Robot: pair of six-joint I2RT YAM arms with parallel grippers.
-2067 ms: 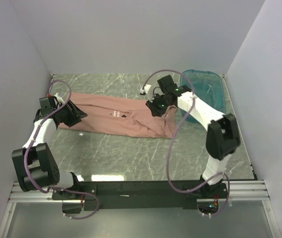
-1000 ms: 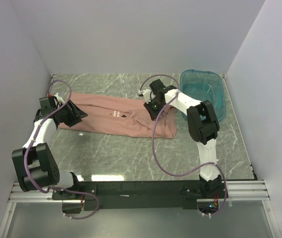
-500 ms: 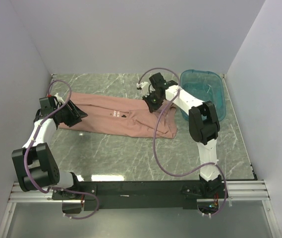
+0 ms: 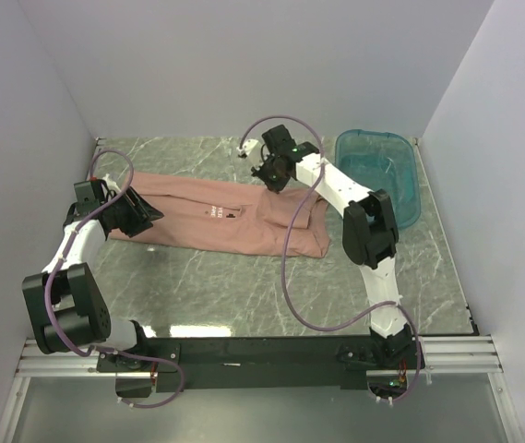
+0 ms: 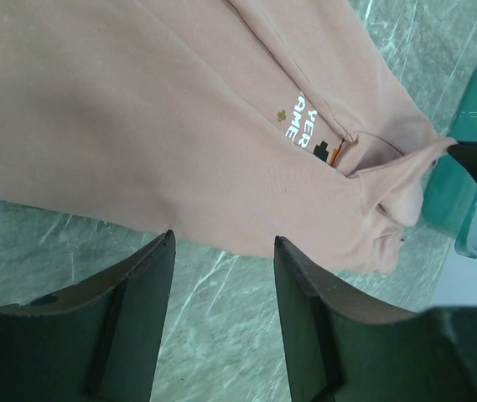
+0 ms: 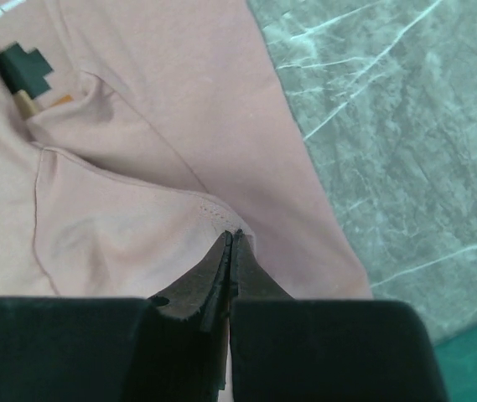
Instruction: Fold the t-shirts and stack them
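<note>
A salmon-pink t-shirt [image 4: 197, 217] lies lengthwise across the marble table, its small chest print [image 5: 305, 130] facing up. My right gripper [image 4: 272, 174] is shut on a hem corner of the t-shirt [image 6: 137, 226] near its far right part. The cloth is drawn up into a peak at the fingertips [image 6: 234, 236]. My left gripper [image 4: 148, 213] hovers at the shirt's left end. It stands open [image 5: 221, 241] over bare marble just off the t-shirt [image 5: 137, 126] edge, with nothing between its fingers.
A translucent teal tub [image 4: 400, 180] stands at the back right of the table, close to the shirt's right end, and shows at the right edge of the left wrist view [image 5: 464, 184]. Grey walls close in the table on three sides.
My right gripper shut on the shirt's cloth and moved left and toward the back wall, pulling the fabric with it. The left arm has stayed still.
</note>
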